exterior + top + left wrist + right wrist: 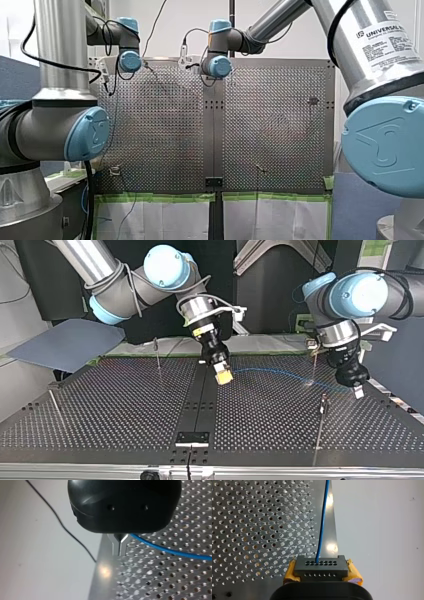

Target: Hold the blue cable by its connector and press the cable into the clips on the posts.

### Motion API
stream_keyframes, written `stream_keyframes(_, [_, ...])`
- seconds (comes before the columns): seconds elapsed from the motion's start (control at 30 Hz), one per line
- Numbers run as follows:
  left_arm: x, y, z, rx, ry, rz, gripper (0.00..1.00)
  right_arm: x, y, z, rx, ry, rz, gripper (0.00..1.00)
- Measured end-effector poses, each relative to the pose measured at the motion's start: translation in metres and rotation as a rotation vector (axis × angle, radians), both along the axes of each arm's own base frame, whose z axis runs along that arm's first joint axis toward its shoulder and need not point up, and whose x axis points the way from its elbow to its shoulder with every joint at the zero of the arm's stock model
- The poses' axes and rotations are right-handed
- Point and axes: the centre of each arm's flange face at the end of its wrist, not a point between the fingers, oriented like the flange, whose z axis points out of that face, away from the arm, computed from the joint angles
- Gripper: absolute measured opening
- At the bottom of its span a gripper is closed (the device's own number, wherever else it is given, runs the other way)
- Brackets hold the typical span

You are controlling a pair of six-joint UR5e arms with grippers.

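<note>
Pinching blocky connector (320, 568) between yellow pads (353, 573).

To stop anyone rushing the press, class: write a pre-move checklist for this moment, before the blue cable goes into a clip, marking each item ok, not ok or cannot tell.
1. Grip on the connector: ok, my right gripper clamps it between its yellow pads.
2. The blue cable seated in the connector: ok, it leaves one hole in its face.
3. My left gripper on the cable: ok, its metal fingers are shut and the cable runs out from them.
4. Cable in a clip: not ok, it runs low over the table.
5. Clips on the posts: cannot tell, too small.
</note>
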Motion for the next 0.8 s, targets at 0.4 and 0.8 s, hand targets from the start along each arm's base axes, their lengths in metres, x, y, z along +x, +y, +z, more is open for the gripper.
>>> stream_keyframes(0.4, [0.017, -0.004, 0.000, 0.019, -0.006, -0.097, 0.00, -0.001, -0.005, -0.001, 0.004, -0.004, -0.023, 0.00])
stream_keyframes(0.8, [0.028, 0.003, -0.001, 0.027, -0.019, -0.112, 0.00, 0.003, -0.012, -0.018, 0.016, 0.014, -0.029, 0.00])
